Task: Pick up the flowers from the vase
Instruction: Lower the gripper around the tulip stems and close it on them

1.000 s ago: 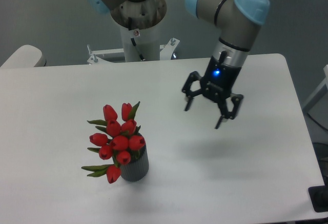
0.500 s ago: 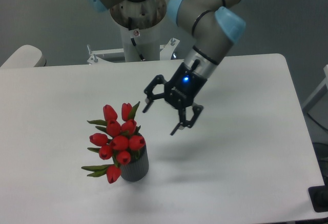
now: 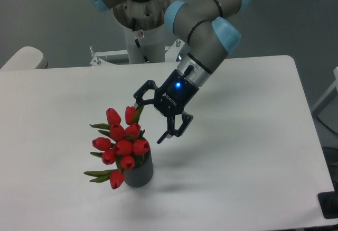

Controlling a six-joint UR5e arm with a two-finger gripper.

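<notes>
Moving leftward across the table (image 3: 248, 151) since the earlier frames, the gripper (image 3: 150, 120) is now sitting just beside the flowers (image 3: 120, 144), at their upper right, where before it was hanging well off to the right. Its jaws are standing spread and released, holding nothing. One fingertip (image 3: 137, 105) is reaching close to the topmost right bud, though whether it is touching cannot be told; the other finger is pointing down toward the table, just right of the bunch. A blue light is glowing on the gripper body, and the arm (image 3: 203, 35) is slanting up and to the right, toward the base (image 3: 141, 14) at the back edge of the table.

The flowers are standing in the vase (image 3: 140, 172), unmoved, with the red buds leaning a little to the left and green leaves sticking out on the left side. The vase is resting upright on the white table, in the front left part, below and left of the gripper.
</notes>
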